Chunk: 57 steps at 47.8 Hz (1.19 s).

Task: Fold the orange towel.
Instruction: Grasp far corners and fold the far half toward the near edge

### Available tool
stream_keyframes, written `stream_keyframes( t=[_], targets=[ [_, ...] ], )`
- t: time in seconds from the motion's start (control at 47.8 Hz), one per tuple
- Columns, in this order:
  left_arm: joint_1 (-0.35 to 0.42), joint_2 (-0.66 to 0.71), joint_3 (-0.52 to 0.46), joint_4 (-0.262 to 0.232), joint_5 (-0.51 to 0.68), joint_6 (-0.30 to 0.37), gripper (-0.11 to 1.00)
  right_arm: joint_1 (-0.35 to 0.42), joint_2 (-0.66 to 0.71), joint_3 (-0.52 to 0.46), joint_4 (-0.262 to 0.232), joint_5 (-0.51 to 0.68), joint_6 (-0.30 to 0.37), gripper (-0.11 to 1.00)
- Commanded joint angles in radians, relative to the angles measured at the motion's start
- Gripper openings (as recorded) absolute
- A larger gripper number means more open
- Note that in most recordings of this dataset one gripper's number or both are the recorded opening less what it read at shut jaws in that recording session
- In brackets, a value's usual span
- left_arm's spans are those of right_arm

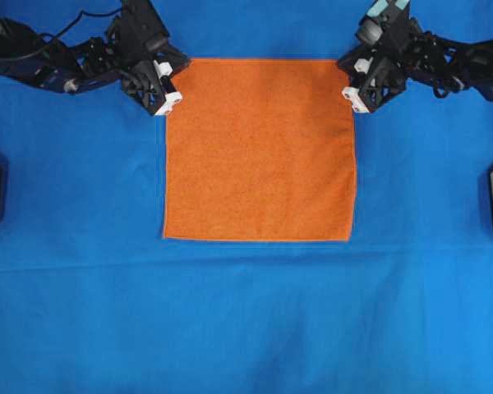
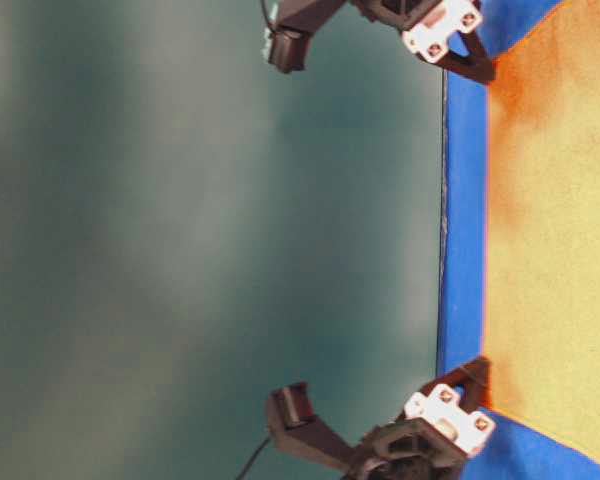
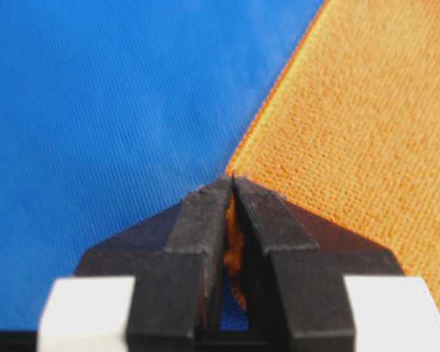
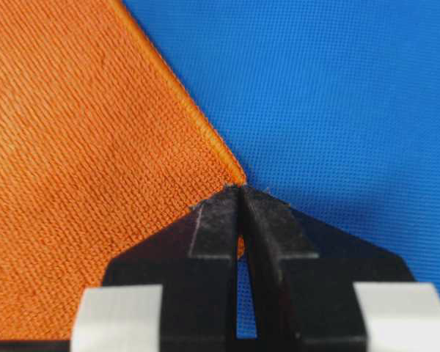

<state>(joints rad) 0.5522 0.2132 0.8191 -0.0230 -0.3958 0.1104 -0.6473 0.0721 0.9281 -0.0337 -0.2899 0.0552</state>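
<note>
A square orange towel (image 1: 259, 149) lies spread flat in the middle of a large blue cloth (image 1: 246, 320) that covers the tabletop, its four edges straight and its surface free of wrinkles. It looks like soft terry or microfibre with a thin stitched hem, so it is likely light, limp and a little grippy rather than slippery; it should drape and sag wherever it is not supported, and nothing about it seems fragile. The corners are the sensible places to take hold, since lifting two neighbouring corners together would let one edge be carried over to the opposite edge in a clean fold. Both arms reach in from the sides of the overhead view, near the top. The left end effector (image 1: 171, 90) sits at the towel's upper left corner, and the left wrist view shows its dark fingers (image 3: 268, 216) pressed together with a sliver of orange cloth pinched between them. The right end effector (image 1: 352, 92) sits at the upper right corner, and its wrist view shows the fingers (image 4: 213, 220) likewise closed at the very tip of that corner, with a small spot of orange visible in the narrow gap. The rest of the towel stretches away from both end effectors, flat on the blue cloth, with the two lower corners well apart from either arm.
</note>
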Motion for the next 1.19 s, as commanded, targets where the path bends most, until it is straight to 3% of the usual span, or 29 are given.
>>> stream_keyframes(
  t=[0.0, 0.314, 0.565, 0.879, 1.026, 1.172],
  targets=[
    [0.002, -0.061, -0.023, -0.002, 0.011, 0.017, 0.01, -0.003, -0.058, 0.003, 0.002, -0.002, 0.002, 0.01],
    [-0.005, -0.094, -0.029, -0.002, 0.034, 0.028, 0.01, -0.003, -0.095, 0.012, 0.002, 0.011, 0.002, 0.01],
    [-0.054, -0.150, 0.006, -0.002, 0.072, 0.026, 0.01, 0.035, -0.141, 0.018, 0.002, 0.048, 0.006, 0.01],
    [-0.209, -0.333, 0.094, -0.002, 0.187, 0.003, 0.01, 0.212, -0.345, 0.094, 0.021, 0.155, 0.037, 0.01],
    [-0.308, -0.385, 0.132, -0.002, 0.192, -0.003, 0.01, 0.311, -0.430, 0.149, 0.035, 0.158, 0.078, 0.01],
    [-0.414, -0.397, 0.155, -0.003, 0.195, -0.052, 0.01, 0.410, -0.468, 0.179, 0.038, 0.190, 0.138, 0.01]
  ],
)
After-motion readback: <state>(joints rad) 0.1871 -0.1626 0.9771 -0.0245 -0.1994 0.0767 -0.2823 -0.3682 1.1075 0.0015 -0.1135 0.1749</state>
